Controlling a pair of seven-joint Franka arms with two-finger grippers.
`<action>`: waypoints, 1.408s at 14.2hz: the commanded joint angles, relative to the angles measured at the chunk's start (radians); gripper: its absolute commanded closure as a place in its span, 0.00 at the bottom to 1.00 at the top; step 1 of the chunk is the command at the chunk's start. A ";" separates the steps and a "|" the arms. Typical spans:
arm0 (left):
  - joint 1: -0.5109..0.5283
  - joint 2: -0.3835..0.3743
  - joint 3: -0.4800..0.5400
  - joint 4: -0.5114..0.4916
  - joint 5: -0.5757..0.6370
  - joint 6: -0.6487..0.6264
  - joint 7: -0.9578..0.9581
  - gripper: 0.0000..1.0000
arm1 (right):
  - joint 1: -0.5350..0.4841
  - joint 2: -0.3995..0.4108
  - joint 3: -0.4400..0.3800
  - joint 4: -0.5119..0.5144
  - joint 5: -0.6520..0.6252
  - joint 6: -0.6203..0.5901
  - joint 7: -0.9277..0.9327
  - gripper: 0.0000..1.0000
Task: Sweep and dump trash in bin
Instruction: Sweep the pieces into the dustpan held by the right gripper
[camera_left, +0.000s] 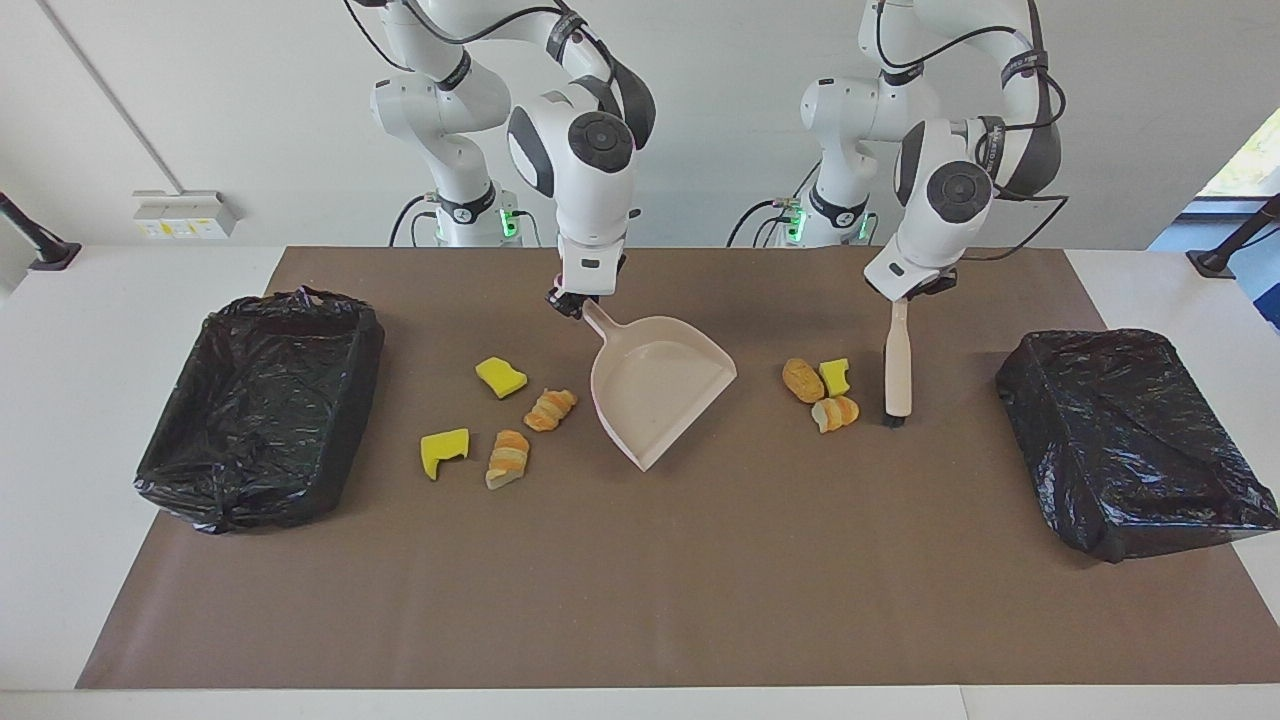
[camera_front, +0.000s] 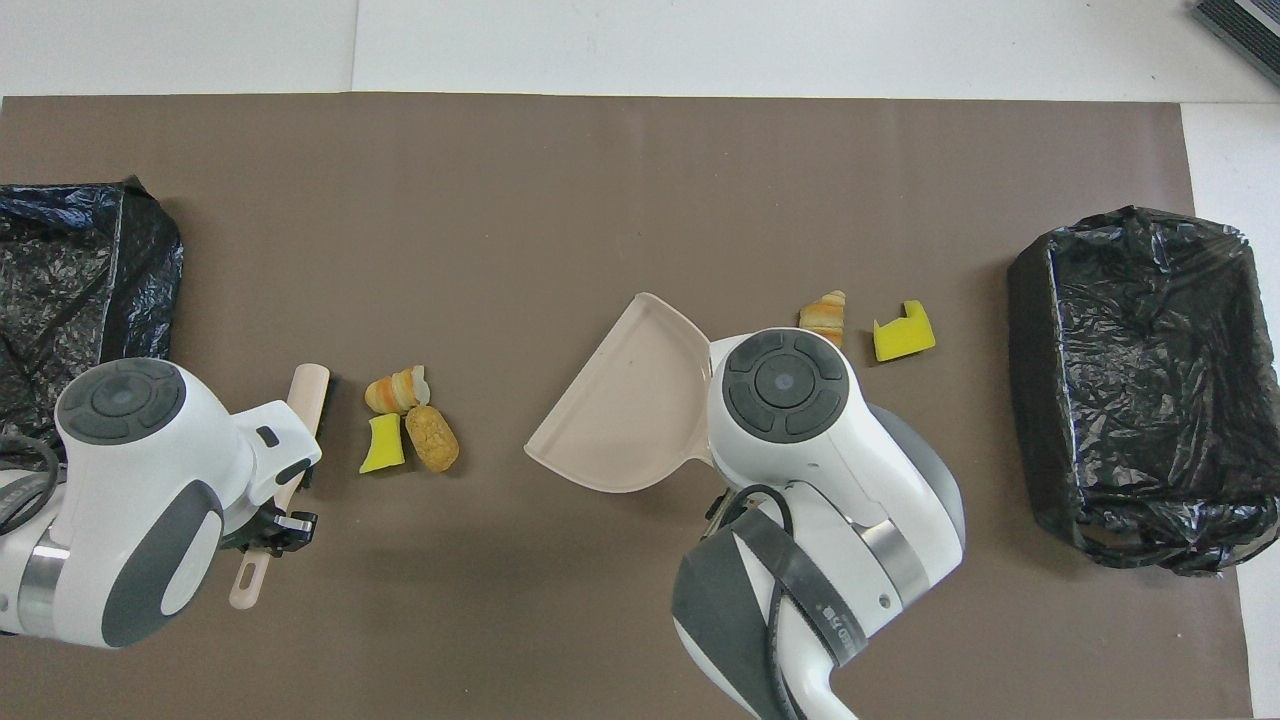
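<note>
Gripping the handle of a pale pink dustpan (camera_left: 660, 390), the right hand (camera_left: 567, 303) has its fingers pinched on that handle and holds the pan tilted over the middle of the brown mat (camera_left: 640, 600) that covers the surface. The pan's open mouth points toward the left arm's end.

The left hand (camera_left: 915, 293) is pinched on the handle of a brush (camera_left: 897, 362). The brush is held roughly level, bristles facing down, just beside a cluster of trash; whether the bristles touch the mat cannot be told.

Trash lies in two groups. Group one, toward the left arm's end: a brown bread roll (camera_left: 802, 380), a yellow sponge chunk (camera_left: 835, 376) and a striped croissant piece (camera_left: 836, 412), all close together, the croissant piece farthest from the robots. Group two, toward the right arm's end, beside the dustpan: a second yellow sponge chunk (camera_left: 500, 376), a notched yellow sponge chunk (camera_left: 444, 451), and two more striped croissant pieces (camera_left: 551, 408) (camera_left: 508, 457). In the overhead view the right arm hides part of this group. All seven pieces rest on the mat; none is in the pan or in a bin.

One black-lined bin (camera_left: 262, 390) stands at the right arm's end of the surface, another black-lined bin (camera_left: 1130, 440) at the left arm's end. Both are well apart from the trash.
</note>
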 joint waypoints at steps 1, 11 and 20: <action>-0.045 -0.040 0.010 -0.062 -0.057 0.052 -0.149 1.00 | -0.007 -0.038 0.008 -0.075 0.005 0.095 -0.169 1.00; -0.192 0.009 0.011 -0.094 -0.220 0.249 -0.225 1.00 | 0.047 0.033 0.016 -0.163 -0.107 0.314 -0.188 1.00; -0.474 0.014 0.011 -0.025 -0.358 0.238 -0.353 1.00 | 0.047 0.040 0.017 -0.158 -0.113 0.299 -0.140 1.00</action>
